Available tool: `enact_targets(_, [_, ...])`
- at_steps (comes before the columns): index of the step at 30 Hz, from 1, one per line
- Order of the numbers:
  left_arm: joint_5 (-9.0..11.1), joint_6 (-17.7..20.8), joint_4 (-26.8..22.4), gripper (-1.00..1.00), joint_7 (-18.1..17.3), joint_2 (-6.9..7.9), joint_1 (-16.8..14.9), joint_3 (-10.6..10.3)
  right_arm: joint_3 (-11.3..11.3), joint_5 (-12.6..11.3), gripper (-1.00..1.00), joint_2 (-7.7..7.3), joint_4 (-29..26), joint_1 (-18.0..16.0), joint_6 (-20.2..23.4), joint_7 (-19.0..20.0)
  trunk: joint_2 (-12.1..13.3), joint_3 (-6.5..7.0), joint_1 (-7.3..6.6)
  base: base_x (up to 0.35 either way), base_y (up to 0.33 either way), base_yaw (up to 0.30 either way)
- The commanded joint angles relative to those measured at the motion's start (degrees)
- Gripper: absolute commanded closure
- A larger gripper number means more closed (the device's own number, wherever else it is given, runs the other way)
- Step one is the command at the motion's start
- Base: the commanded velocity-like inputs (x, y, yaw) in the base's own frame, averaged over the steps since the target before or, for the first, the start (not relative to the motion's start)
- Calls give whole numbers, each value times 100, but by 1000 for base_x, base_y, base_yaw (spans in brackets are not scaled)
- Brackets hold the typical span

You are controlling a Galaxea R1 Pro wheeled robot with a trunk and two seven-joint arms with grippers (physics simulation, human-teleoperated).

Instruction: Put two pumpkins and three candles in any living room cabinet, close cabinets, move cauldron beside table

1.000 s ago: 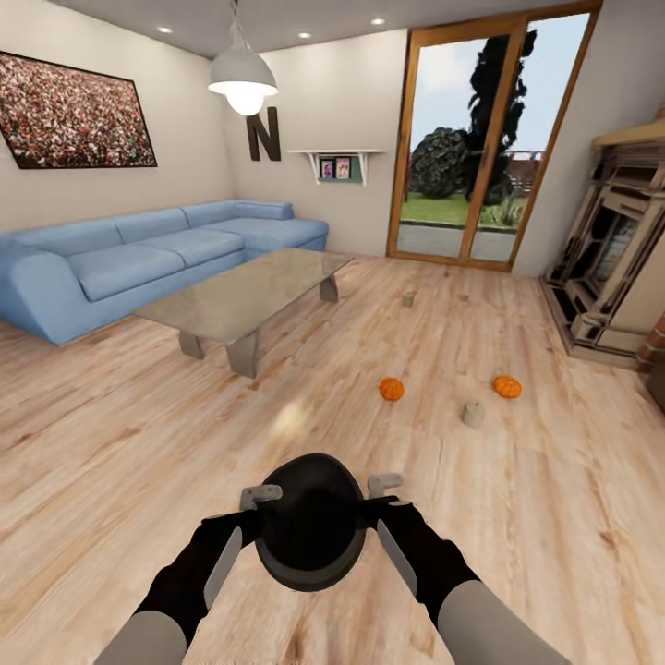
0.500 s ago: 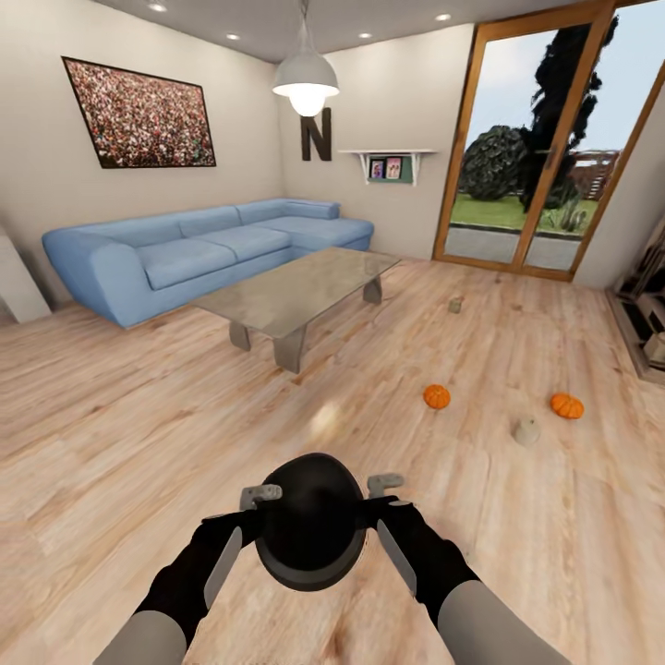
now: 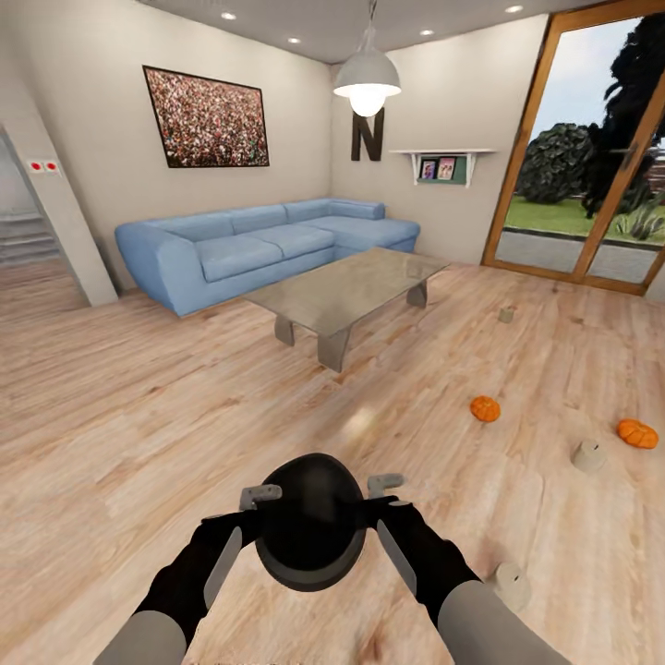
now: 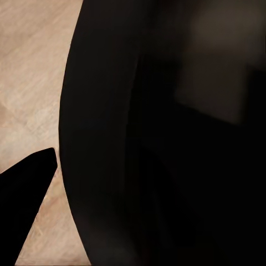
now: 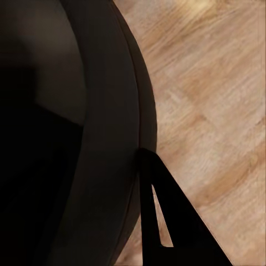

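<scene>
I hold the black cauldron (image 3: 311, 526) low in front of me, above the plank floor. My left gripper (image 3: 263, 503) and right gripper (image 3: 379, 489) are each shut on its rim, one at either side. The wrist views show its dark wall (image 4: 166, 138) (image 5: 66, 138) close up, with one dark finger (image 4: 22, 199) (image 5: 166, 216) beside it. Two orange pumpkins (image 3: 485, 408) (image 3: 637, 433) lie on the floor ahead to the right. Three beige candles (image 3: 588, 454) (image 3: 506, 315) (image 3: 511, 585) stand on the floor there too. The grey glossy table (image 3: 356, 291) is ahead. The cabinet is out of view.
A blue corner sofa (image 3: 249, 245) runs along the far wall behind the table. Glazed wooden doors (image 3: 591, 175) are at the far right. An opening with stairs (image 3: 28, 240) is at the far left. Open plank floor lies between me and the table.
The camera has turned left, so the whole room has slid right in the picture. The fireplace has left view and a third candle has come in at lower right. My hold on the cauldron is unchanged.
</scene>
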Motion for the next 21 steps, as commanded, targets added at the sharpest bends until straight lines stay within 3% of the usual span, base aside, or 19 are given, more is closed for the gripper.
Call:
enact_targets(1, [109,29,-7,100,0,5,-2,3,2,-189,100,0,-203,-7,5,234,-3,-5,-1,0,116,288])
enact_targets(21, [109,33,-7,100,0,6,0,3,2,-190,100,0,-222,-8,9,238,-3,-5,-1,9,116,282])
